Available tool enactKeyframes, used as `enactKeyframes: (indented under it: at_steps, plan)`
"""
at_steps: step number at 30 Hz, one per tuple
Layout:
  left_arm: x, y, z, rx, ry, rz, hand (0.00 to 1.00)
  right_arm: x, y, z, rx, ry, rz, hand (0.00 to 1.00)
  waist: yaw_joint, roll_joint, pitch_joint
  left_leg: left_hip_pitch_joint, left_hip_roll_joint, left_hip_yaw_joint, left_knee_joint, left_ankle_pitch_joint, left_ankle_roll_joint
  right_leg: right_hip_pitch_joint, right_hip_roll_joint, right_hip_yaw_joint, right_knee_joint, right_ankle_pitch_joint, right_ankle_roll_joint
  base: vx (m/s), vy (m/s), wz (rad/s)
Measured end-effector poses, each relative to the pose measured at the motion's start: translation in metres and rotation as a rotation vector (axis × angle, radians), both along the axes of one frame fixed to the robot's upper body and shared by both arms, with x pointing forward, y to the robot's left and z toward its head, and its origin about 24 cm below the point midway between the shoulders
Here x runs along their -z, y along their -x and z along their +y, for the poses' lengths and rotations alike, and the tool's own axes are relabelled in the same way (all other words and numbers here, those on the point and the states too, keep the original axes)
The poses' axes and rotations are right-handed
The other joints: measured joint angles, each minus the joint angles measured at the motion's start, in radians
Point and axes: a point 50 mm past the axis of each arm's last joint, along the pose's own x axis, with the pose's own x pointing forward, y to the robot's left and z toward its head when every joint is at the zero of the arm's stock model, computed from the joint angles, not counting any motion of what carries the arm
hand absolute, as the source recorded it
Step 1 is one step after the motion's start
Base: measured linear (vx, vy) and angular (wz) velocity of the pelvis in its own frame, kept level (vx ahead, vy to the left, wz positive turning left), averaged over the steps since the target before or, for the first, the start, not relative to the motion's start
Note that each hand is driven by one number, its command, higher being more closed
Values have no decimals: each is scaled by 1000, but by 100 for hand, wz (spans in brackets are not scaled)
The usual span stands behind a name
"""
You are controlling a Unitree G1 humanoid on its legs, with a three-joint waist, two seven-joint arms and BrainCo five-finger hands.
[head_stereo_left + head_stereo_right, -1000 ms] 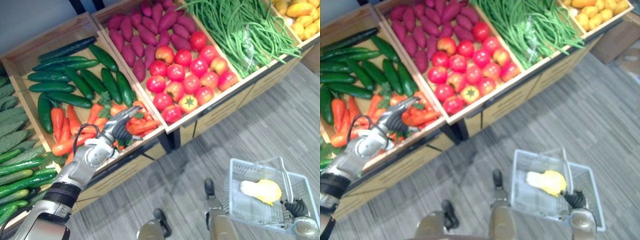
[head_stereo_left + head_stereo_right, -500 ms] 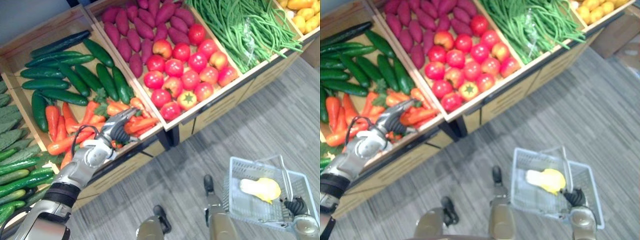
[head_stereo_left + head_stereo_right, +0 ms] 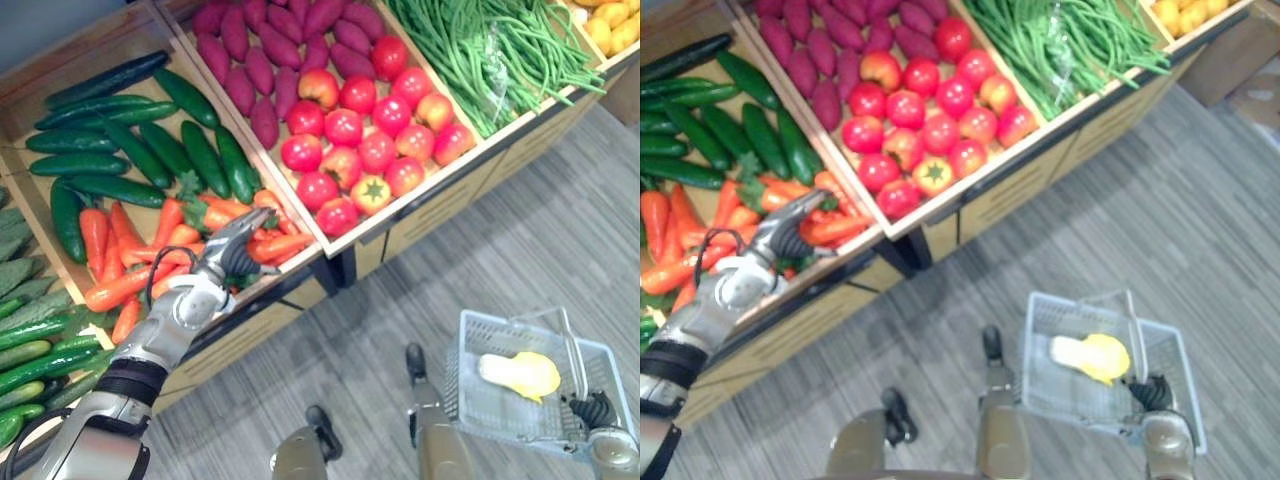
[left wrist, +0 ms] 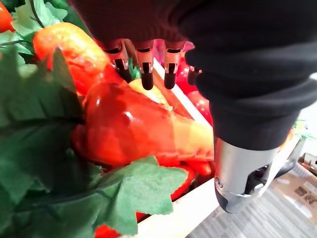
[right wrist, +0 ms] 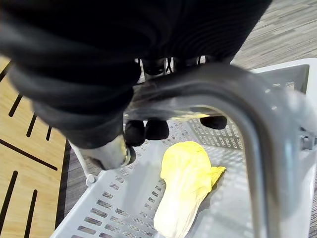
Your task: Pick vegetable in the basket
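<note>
Orange carrots (image 3: 130, 285) with green leaves lie at the front of the wooden crate (image 3: 262, 296) of cucumbers. My left hand (image 3: 232, 258) reaches over them, open, its straight fingers (image 4: 143, 64) just above a fat carrot (image 4: 133, 129) and holding nothing. At the lower right my right hand (image 3: 597, 410) is shut on the grey handle (image 5: 213, 87) of a pale plastic basket (image 3: 470, 345), which hangs above the floor. A yellow-white leafy vegetable (image 3: 520, 375) lies inside the basket.
Dark cucumbers (image 3: 140, 150) fill the back of the carrot crate. Purple sweet potatoes (image 3: 270, 50) and red tomatoes (image 3: 365, 140) share the adjoining crate, with green beans (image 3: 490, 50) and yellow produce (image 3: 610, 20) farther right. Grey plank floor (image 3: 500, 240) spreads before the stand.
The whole picture has shifted slightly, so the camera moved. My left hand stays over the front carrots and my right hand keeps hold of the basket handle.
</note>
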Motion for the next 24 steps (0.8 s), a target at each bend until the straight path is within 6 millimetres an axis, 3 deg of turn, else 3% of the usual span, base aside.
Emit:
enactKeyframes:
  at_steps: [3,4,24]
  plan:
    - [-2,-3,1,-6,-10,-2,0,-1,-2,0,-2,0,-6,100,-2,0,5,0,5,1,2,-1,-2,-1,5,1,0,0,0,-50,-75,-4]
    - [-1,-3,0,-7,-9,0,100,-1,-2,0,-2,0,-6,100,-2,0,5,0,10,2,6,-3,-5,-1,9,2,0,0,0,-55,-98,-7]
    - [12,-1,-12,79,-138,81,100,-1,-4,3,-20,3,-6,100,2,1,5,16,18,2,13,-5,-8,23,13,3,-12,9,-3,-56,-72,0]
